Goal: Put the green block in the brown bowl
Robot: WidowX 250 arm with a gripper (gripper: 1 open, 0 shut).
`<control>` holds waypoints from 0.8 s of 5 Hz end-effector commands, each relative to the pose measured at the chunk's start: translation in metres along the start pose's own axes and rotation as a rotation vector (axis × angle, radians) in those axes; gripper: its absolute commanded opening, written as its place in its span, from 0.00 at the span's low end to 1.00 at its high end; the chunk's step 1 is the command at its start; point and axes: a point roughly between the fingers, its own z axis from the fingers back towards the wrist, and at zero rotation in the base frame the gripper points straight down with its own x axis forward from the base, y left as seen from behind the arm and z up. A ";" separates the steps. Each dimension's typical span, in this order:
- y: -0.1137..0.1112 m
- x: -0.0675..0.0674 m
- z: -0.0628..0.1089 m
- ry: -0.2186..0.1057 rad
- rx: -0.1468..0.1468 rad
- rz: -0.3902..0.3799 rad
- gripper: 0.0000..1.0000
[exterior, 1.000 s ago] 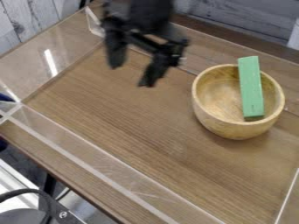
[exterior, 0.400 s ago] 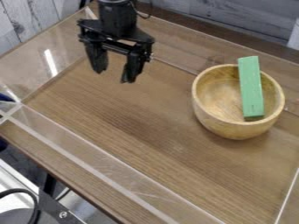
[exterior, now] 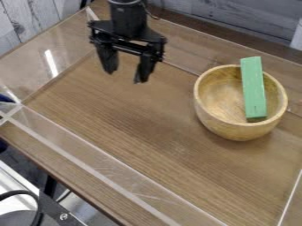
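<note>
The green block (exterior: 252, 87) is a long flat bar lying across the brown bowl (exterior: 218, 113), its far end resting on the rim at the back right and its near end down inside. The wooden bowl stands on the right side of the table. My gripper (exterior: 125, 67) hangs above the back left of the table, well to the left of the bowl. Its two black fingers point down and stand apart, open, with nothing between them.
The wooden table top (exterior: 130, 124) is ringed by a low clear plastic wall (exterior: 71, 146) along the front and left. A grey plank wall (exterior: 30, 22) lies behind at the left.
The gripper moved left and back away from the bowl, then shifted slightly right again. It stayed open throughout. The block and bowl have not moved.
</note>
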 end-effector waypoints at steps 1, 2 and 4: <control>0.007 0.010 0.027 -0.080 -0.026 -0.062 1.00; 0.022 0.010 0.029 -0.075 -0.037 -0.104 1.00; 0.016 -0.001 0.020 -0.087 -0.040 -0.099 1.00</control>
